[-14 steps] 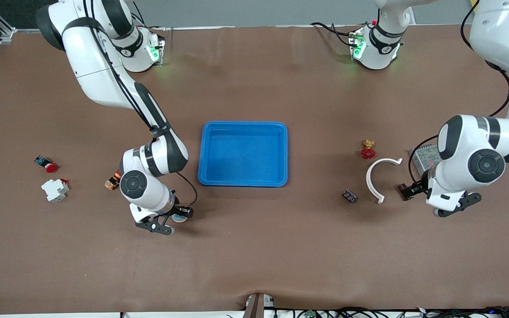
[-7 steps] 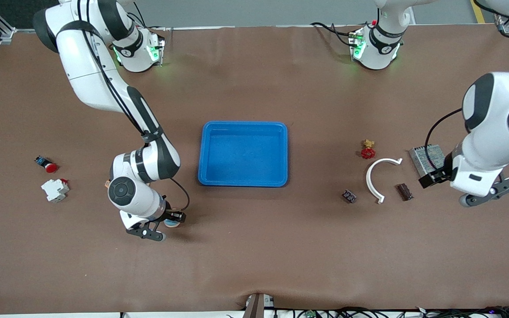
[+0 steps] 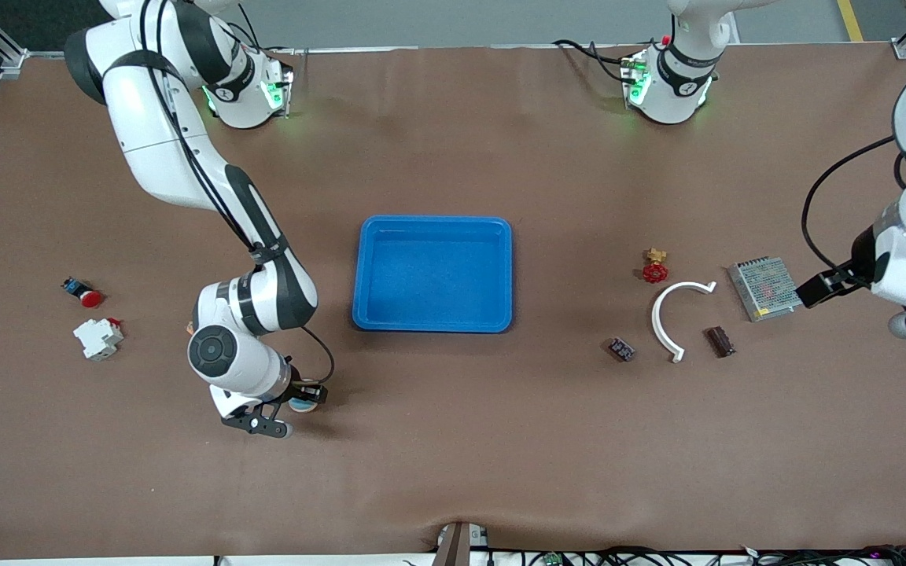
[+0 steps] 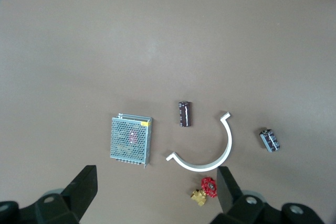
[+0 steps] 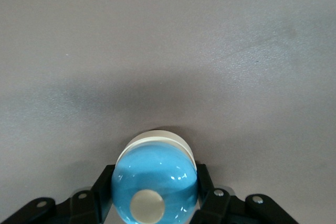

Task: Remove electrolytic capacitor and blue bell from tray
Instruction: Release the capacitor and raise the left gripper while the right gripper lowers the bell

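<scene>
Currently: right gripper [image 3: 301,399] clamps blue bell [image 5: 155,184] low over bare table nearer the camera than the emptied tray [image 3: 432,324]; left gripper [image 4: 157,195], jaws wide, hangs above the electrolytic capacitor [image 4: 184,114] already lying outside; next, release.

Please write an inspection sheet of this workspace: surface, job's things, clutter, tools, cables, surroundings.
Surface: brown table mat, flat.
Job's things: shallow bright-blue plastic tray empty; dark cylindrical capacitor on the mat beside the white curved plastic piece; round blue bell in the right tool.
Clutter: perforated metal box, red-handled brass valve, small dark component, red push button, white breaker.
Tools: right tool shut on the bell, low over the mat; left tool open, high over the box.
Cables: black, along both arms.
Surroundings: grey floor beyond the mat.
</scene>
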`<state>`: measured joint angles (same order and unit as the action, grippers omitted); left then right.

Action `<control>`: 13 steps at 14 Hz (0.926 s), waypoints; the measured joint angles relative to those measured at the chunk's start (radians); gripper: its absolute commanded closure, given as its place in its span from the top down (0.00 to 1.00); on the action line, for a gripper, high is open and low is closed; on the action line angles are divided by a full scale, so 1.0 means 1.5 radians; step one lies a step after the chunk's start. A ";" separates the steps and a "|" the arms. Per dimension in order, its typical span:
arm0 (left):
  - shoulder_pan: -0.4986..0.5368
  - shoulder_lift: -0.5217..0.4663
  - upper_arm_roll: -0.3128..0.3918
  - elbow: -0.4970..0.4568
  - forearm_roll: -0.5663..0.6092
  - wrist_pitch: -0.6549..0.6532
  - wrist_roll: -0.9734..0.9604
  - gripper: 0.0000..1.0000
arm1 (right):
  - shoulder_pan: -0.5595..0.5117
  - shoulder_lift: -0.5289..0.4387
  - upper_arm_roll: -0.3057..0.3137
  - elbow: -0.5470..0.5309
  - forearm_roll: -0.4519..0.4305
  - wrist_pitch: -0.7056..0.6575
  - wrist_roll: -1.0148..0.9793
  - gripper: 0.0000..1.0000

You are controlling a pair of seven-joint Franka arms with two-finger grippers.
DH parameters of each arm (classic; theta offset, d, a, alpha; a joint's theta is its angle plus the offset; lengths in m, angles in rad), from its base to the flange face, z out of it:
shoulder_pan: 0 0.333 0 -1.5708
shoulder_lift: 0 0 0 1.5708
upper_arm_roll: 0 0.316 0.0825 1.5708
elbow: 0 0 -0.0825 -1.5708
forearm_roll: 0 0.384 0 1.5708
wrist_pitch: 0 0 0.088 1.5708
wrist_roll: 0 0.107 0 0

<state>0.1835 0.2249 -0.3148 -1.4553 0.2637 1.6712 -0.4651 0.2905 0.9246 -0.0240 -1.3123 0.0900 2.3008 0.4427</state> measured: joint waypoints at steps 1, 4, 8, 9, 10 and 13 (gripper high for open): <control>0.000 -0.008 0.000 0.004 0.000 -0.004 0.014 1.00 | -0.001 0.001 0.000 0.000 0.000 0.000 0.000 0.72; -0.003 -0.038 0.000 0.006 -0.007 -0.009 0.037 1.00 | -0.003 0.001 0.000 0.002 0.000 0.000 -0.001 1.00; -0.029 -0.073 0.047 0.005 -0.081 -0.016 0.135 1.00 | -0.004 0.001 0.000 0.012 0.000 -0.019 -0.005 1.00; -0.040 -0.081 0.072 0.003 -0.093 -0.017 0.177 1.00 | -0.004 0.001 0.000 0.020 0.000 -0.036 -0.009 1.00; -0.051 -0.088 0.098 -0.001 -0.103 -0.018 0.215 1.00 | -0.007 0.001 0.000 0.032 0.000 -0.059 -0.014 1.00; -0.094 -0.114 0.174 -0.026 -0.138 -0.019 0.286 1.00 | -0.031 -0.010 -0.001 0.067 -0.001 -0.137 -0.062 1.00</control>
<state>0.0432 0.0541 -0.0531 -1.4947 0.0569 1.6425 -0.0359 0.2441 0.9094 -0.0255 -1.2122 0.0887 2.0952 0.3494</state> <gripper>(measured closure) 0.000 0.000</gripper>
